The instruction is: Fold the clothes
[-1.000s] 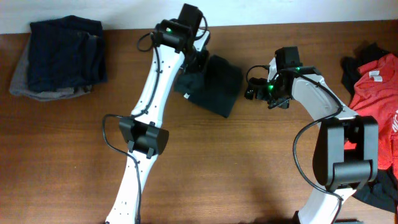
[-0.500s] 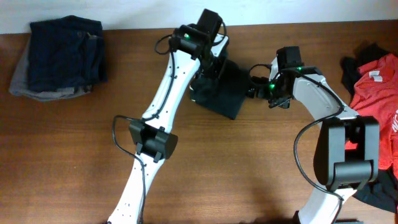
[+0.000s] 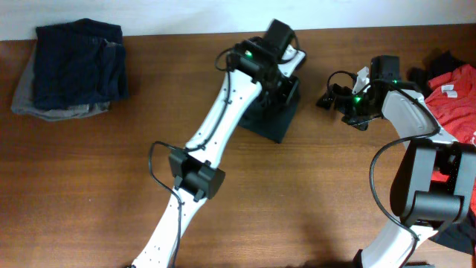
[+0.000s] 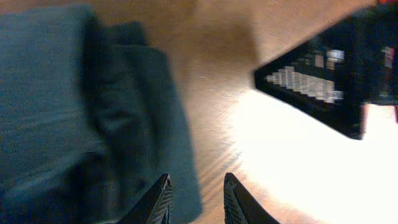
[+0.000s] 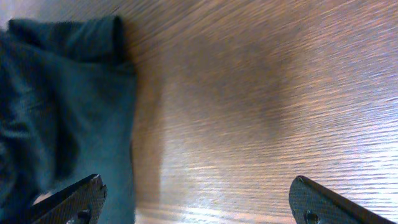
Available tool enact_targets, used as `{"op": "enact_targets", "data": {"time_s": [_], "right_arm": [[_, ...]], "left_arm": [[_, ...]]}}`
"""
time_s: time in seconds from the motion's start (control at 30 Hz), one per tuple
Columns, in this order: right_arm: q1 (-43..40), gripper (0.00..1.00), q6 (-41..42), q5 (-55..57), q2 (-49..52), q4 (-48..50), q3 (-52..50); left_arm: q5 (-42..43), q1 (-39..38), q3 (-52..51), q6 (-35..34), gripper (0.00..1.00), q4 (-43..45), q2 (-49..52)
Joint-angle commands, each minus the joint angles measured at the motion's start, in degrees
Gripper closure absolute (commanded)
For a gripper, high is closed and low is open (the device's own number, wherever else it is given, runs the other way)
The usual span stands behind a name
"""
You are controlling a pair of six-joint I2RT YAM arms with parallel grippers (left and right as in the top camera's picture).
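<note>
A folded dark teal garment (image 3: 269,119) lies on the wooden table at centre back. My left gripper (image 3: 286,88) hovers over its far right edge. In the left wrist view the garment (image 4: 74,124) fills the left side. The left fingers (image 4: 196,202) stand slightly apart over its edge, with bare wood between them. My right gripper (image 3: 329,98) is wide open and empty, just right of the garment. In the right wrist view the garment (image 5: 62,106) lies at the left, and the fingers (image 5: 199,199) span bare wood.
A stack of folded dark clothes (image 3: 73,68) sits at the back left corner. A pile of unfolded red and black clothes (image 3: 450,93) lies at the right edge. My right arm's gripper shows in the left wrist view (image 4: 323,74).
My left gripper has moved right along the back, and the teal garment has shifted right with it. My right gripper has drawn back to the right, away from the garment.
</note>
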Motion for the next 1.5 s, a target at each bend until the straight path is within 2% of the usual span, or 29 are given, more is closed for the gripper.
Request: {"op": "enact_targets", "data": {"time_s": [0.0, 0.13, 0.23, 0.33, 0.4, 0.5, 0.57, 0.63, 0.83, 1.17, 1.23, 1.33, 1.4, 1.47], "right_arm": [[0.0, 0.01, -2.8, -7.7, 0.3, -0.3, -0.5], [0.0, 0.01, -2.3, -13.0, -0.7, 0.3, -0.5], [0.0, 0.01, 0.9, -15.9, -1.0, 1.7, -0.5], [0.2, 0.01, 3.9, -16.5, -1.0, 4.5, -0.5], [0.5, 0.01, 4.0, -20.3, -1.0, 7.1, -0.5], [2.8, 0.01, 8.6, -23.4, -1.0, 11.9, -0.5], [5.1, 0.01, 11.4, -22.0, -1.0, 14.5, -0.5], [8.5, 0.01, 14.3, -17.2, -1.0, 16.3, -0.5], [18.9, 0.01, 19.9, -2.1, -1.0, 16.0, 0.8], [22.7, 0.02, 22.1, 3.8, -0.8, 16.0, 0.8], [22.7, 0.08, 22.1, 5.0, -0.5, 16.0, 0.8], [22.7, 0.39, 22.1, 5.8, 0.0, 16.5, 0.8], [22.7, 0.53, 22.1, 5.7, 0.5, 17.0, 0.8], [22.7, 0.61, 22.1, 5.8, 1.0, 17.1, 0.8]], "left_arm": [[-3.6, -1.3, 0.3, 1.7, 0.72, 0.0, -3.6], [-12.8, 2.5, 0.3, -1.2, 0.70, -1.5, -7.8], [-15.3, 7.6, 0.3, -2.4, 0.61, -2.2, -11.9], [-15.3, 14.8, 0.3, -2.4, 0.47, -2.8, -15.3], [-15.3, 18.9, 0.3, -2.4, 0.43, -3.4, -16.1], [-15.3, 24.7, 0.2, -2.4, 0.25, -4.9, -16.1], [-15.3, 28.4, 0.2, -3.3, 0.16, -6.0, -15.8], [-15.3, 32.2, 0.2, -4.6, 0.02, -6.6, -15.8], [-15.1, 40.2, 0.2, -4.9, 0.01, -8.0, -15.8], [-15.0, 45.3, 0.2, -4.9, 0.01, -9.4, -15.8], [-15.0, 45.1, 0.2, -4.9, 0.01, -9.4, -15.8], [-15.0, 44.8, 0.2, -4.9, 0.01, -9.4, -15.8], [-15.1, 44.7, 0.2, -4.9, 0.01, -9.4, -15.8], [-15.1, 44.5, 0.2, -4.9, 0.01, -9.4, -15.8]]}}
